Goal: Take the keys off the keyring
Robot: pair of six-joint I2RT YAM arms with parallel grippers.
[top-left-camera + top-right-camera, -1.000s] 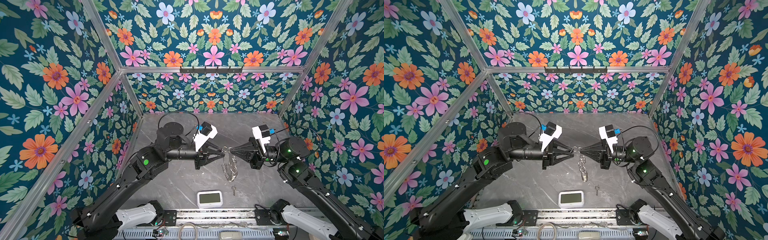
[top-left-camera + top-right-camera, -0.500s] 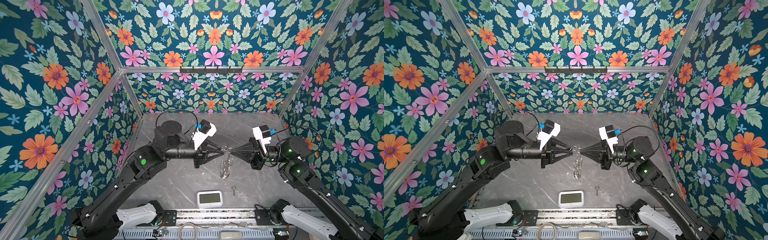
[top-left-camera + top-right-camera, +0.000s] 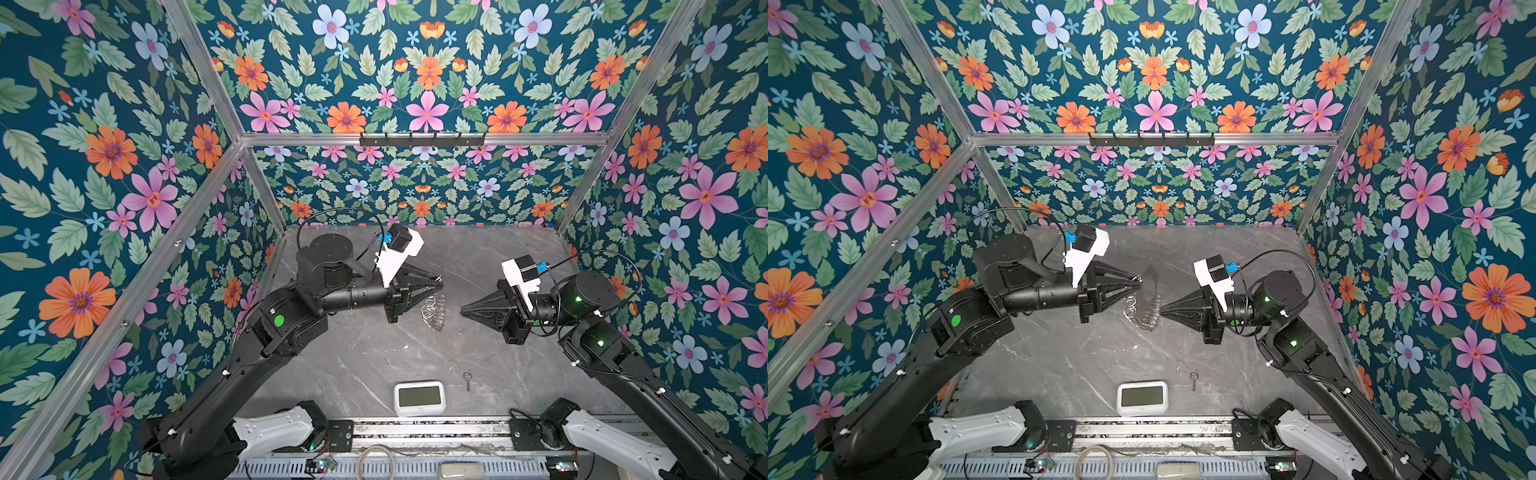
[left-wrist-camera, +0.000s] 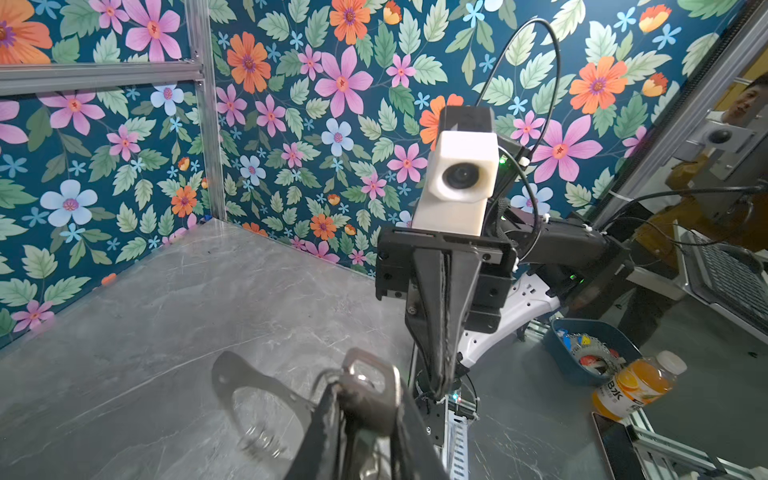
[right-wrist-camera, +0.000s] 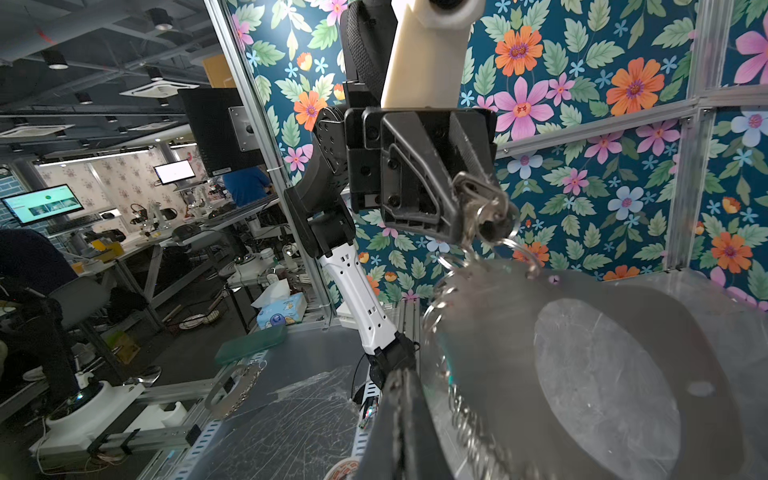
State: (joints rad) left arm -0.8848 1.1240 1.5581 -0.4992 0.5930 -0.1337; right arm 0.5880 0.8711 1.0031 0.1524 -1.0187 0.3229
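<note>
The left gripper (image 3: 439, 282) pinches a tiny silver key (image 4: 370, 376) on the flat see-through grey keyring (image 5: 498, 303); the closed right gripper (image 3: 462, 309) should tug that keyring.

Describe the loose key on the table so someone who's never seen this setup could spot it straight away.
Look at the grey marble tabletop and follow it to the near edge, where a white rectangular clock lies. Just right of the clock in both top views lies the key, tiny, slim and silver. It lies alone and flat, unlike the keyring dangling between the arms.
</note>
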